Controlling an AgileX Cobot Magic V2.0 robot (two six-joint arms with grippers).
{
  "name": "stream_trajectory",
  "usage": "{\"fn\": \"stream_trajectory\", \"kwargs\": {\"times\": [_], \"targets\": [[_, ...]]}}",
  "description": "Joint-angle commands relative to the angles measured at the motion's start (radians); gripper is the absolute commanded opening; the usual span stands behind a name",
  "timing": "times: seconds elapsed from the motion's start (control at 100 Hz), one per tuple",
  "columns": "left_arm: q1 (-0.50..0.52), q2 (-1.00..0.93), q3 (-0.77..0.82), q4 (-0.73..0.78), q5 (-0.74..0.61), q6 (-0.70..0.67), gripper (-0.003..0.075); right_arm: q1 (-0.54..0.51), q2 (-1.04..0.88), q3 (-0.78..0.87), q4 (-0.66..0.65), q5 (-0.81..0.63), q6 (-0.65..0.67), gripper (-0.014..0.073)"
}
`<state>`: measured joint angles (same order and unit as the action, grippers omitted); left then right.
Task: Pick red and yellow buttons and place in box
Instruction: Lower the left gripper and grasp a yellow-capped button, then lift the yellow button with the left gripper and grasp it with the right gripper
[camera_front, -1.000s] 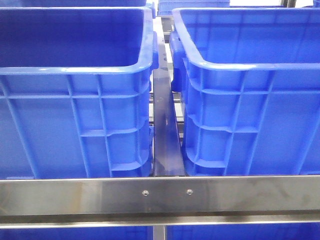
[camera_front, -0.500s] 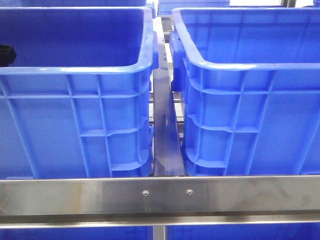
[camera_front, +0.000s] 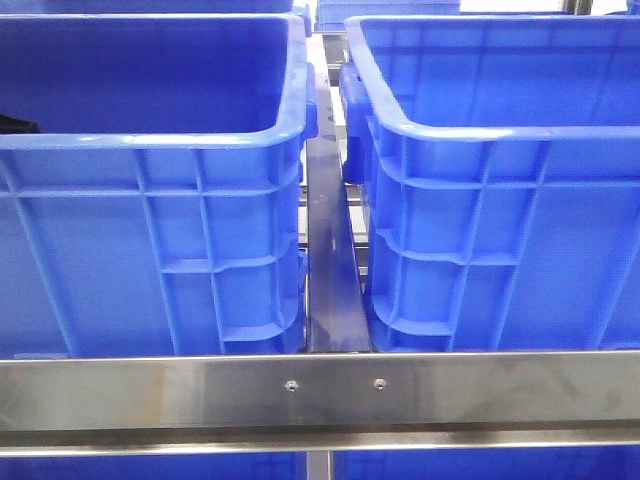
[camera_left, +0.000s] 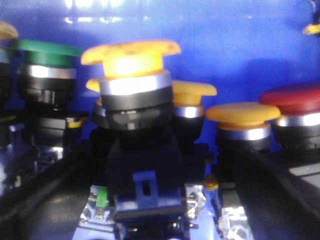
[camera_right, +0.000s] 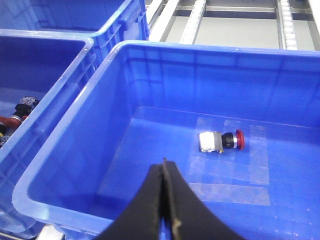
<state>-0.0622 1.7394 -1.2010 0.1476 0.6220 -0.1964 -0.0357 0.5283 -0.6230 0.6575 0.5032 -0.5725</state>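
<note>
Bins (camera_front: 180, 200) hide both claws; yellow button (camera_left: 131, 60) looms blurred.

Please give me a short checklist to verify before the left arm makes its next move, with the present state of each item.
1. Yellow button sits between the left hand's fingers: ok.
2. Fingers closed firmly on it: cannot tell, blurred.
3. Neighbouring green button and red button clear of the fingers: ok.
4. Right hand shut and empty: ok.
5. Receiving box has free floor; one red button lies inside: ok.
</note>
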Motion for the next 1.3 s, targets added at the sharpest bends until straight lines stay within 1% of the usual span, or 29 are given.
{"fn": "stream_trajectory", "kwargs": {"times": [0.0, 0.13, 0.15, 0.17, 0.18, 0.19, 0.22, 0.26, 0.41, 0.59, 0.78, 0.99, 1.29], "targets": [[0.003, -0.039, -0.031, -0.002, -0.032, 0.0, 0.0401, 0.0, 0.003, -0.024, 0.013, -0.055, -0.008, -0.0069], [0.003, -0.04, -0.031, -0.002, -0.032, 0.0, 0.0193, 0.0, 0.003, -0.024, 0.013, -0.055, -0.008, -0.0069], [0.003, -0.041, -0.031, -0.002, -0.032, 0.0, 0.0144, 0.0, 0.003, -0.024, 0.013, -0.055, -0.008, -0.0069], [0.003, -0.043, -0.031, -0.002, -0.032, 0.0, 0.012, 0.0, 0.003, -0.024, 0.013, -0.055, -0.008, -0.0069], [0.003, -0.045, -0.031, -0.002, -0.032, 0.0, 0.0085, 0.0, 0.003, -0.024, 0.013, -0.055, -0.008, -0.0069], [0.003, -0.045, -0.031, -0.002, -0.032, 0.0, 0.0085, 0.0, 0.003, -0.024, 0.013, -0.055, -0.008, -0.0069], [0.003, -0.047, -0.031, -0.002, -0.032, 0.0, 0.0031, 0.0, 0.003, -0.024, 0.013, -0.055, -0.008, -0.0069], [0.003, -0.054, -0.031, -0.002, -0.032, 0.0, -0.0017, 0.0, 0.003, -0.024, 0.013, -0.055, -0.008, -0.0069], [0.003, -0.092, -0.031, -0.002, -0.013, 0.002, -0.0019, 0.0, 0.003, -0.024, 0.013, -0.055, -0.008, -0.0069], [-0.001, -0.182, -0.031, -0.002, 0.03, 0.008, -0.0019, 0.0, 0.003, -0.024, 0.013, -0.055, -0.008, -0.0069], [-0.056, -0.318, -0.031, -0.002, 0.07, 0.035, -0.0019, 0.0, 0.003, -0.024, 0.013, -0.055, -0.008, -0.0069], [-0.18, -0.477, -0.031, -0.002, 0.105, 0.036, -0.0019, 0.0, 0.004, -0.024, 0.013, -0.046, -0.008, -0.0067], [-0.412, -0.644, -0.031, -0.002, 0.17, 0.038, -0.0019, 0.0, 0.004, -0.024, 0.013, -0.014, -0.008, -0.0062]]}}
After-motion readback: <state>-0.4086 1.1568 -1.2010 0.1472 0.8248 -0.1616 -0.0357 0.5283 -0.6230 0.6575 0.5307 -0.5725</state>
